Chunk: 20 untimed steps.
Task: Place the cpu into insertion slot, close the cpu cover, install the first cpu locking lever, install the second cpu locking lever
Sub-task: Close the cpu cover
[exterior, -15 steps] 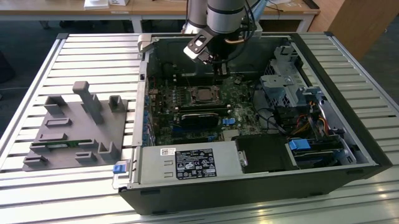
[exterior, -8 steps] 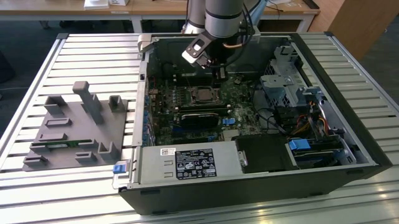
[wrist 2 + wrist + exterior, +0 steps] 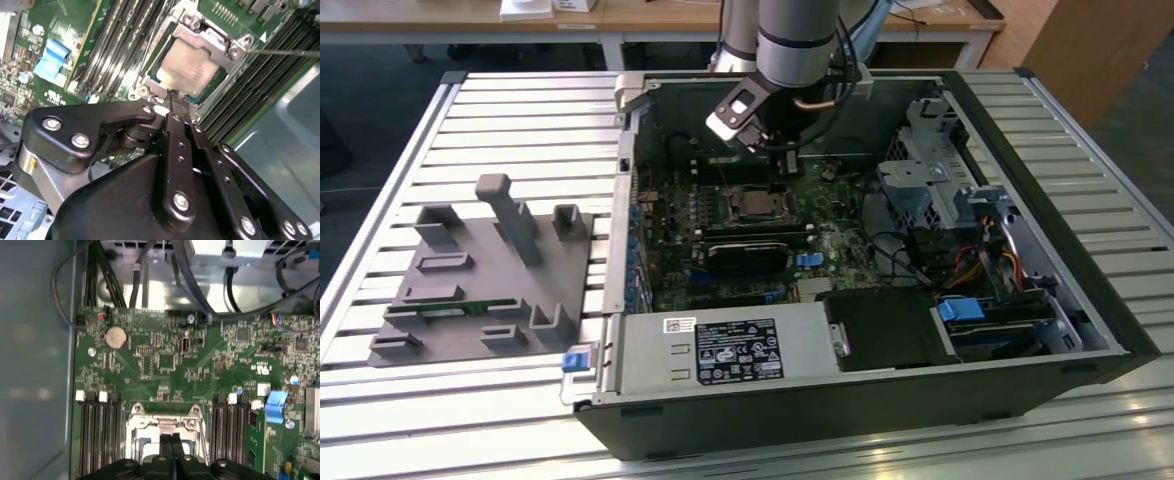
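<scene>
A slatted aluminium table (image 3: pixel 520 110) stands in a room with wooden desks behind it. On it lies an open black computer case (image 3: pixel 854 410), with a grey plastic fixture block (image 3: pixel 480 290) apart from it toward the exterior view's left. In that view the silver robot arm (image 3: pixel 794 40) reaches down into the case, and its gripper (image 3: pixel 783 160) hangs just over the processor socket on the green motherboard (image 3: pixel 847 235). There the small flat square cpu with its dull grey metal top (image 3: pixel 754 205) is a pale patch. The second wrist view shows it more closely: the cpu (image 3: pixel 192 62) sits in the socket and the thin silvery square cpu cover (image 3: pixel 222 42) lies flat around it, framing the chip in its window. The gripper (image 3: pixel 176 97) has its black fingers pressed together with no gap, their tips at the cover's near edge; I cannot tell whether they touch it. A thin metal rod (image 3: pixel 285 51) runs out from beside one corner of the cover. The first wrist view looks along the board, showing the round silver coin battery (image 3: pixel 116 337), a blue plastic tab (image 3: pixel 276 405), the dark memory slots (image 3: pixel 100 435) on both sides of the socket, and the gripper (image 3: pixel 172 440) over the cover's frame (image 3: pixel 162 417).
</scene>
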{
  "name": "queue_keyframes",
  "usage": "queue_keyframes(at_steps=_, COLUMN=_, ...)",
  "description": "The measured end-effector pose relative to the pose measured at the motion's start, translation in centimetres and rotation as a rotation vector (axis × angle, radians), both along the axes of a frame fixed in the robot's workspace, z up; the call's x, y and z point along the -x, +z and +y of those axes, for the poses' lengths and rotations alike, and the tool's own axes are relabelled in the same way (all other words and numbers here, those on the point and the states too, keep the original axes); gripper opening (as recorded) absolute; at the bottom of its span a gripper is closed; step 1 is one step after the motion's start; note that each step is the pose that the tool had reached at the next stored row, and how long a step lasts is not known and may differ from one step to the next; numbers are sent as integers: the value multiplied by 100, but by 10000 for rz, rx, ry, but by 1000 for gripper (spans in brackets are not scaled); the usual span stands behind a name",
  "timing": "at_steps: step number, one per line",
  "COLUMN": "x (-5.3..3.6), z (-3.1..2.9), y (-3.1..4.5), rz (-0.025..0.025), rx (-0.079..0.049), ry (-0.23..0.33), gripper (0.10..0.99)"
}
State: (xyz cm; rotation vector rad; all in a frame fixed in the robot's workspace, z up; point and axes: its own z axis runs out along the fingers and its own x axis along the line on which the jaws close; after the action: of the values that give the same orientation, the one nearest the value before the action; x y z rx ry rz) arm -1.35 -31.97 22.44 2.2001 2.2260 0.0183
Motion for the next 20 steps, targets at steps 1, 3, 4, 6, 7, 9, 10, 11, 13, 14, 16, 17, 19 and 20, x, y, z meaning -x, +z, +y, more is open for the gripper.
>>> queue_keyframes(at_steps=1, x=17, z=0, y=-4, rz=1, rx=-3, ry=1, gripper=106)
queue_keyframes(at_steps=3, x=71, z=-1, y=-11, rz=0, rx=-11, ry=0, gripper=106)
queue_keyframes(at_steps=4, x=98, z=0, y=-15, rz=0, rx=-13, ry=1, gripper=106)
queue_keyframes(at_steps=6, x=154, z=0, y=-22, rz=0, rx=-13, ry=3, gripper=106)
queue_keyframes(at_steps=7, x=178, z=0, y=-27, rz=-1, rx=-14, ry=9, gripper=106)
queue_keyframes(at_steps=9, x=225, z=0, y=-35, rz=-1, rx=-17, ry=23, gripper=106)
queue_keyframes(at_steps=10, x=240, z=0, y=-41, rz=-1, rx=-18, ry=28, gripper=106)
queue_keyframes(at_steps=11, x=254, z=1, y=-47, rz=-1, rx=-19, ry=33, gripper=106)
queue_keyframes(at_steps=13, x=282, z=0, y=-65, rz=0, rx=-17, ry=46, gripper=106)
queue_keyframes(at_steps=14, x=303, z=0, y=-76, rz=0, rx=-17, ry=60, gripper=106)
queue_keyframes(at_steps=16, x=344, z=0, y=-97, rz=0, rx=-19, ry=104, gripper=106)
queue_keyframes(at_steps=17, x=354, z=0, y=-107, rz=-1, rx=-21, ry=123, gripper=106)
queue_keyframes(at_steps=19, x=372, z=0, y=-125, rz=-1, rx=-22, ry=155, gripper=106)
queue_keyframes(at_steps=20, x=381, z=0, y=-131, rz=0, rx=-21, ry=166, gripper=106)
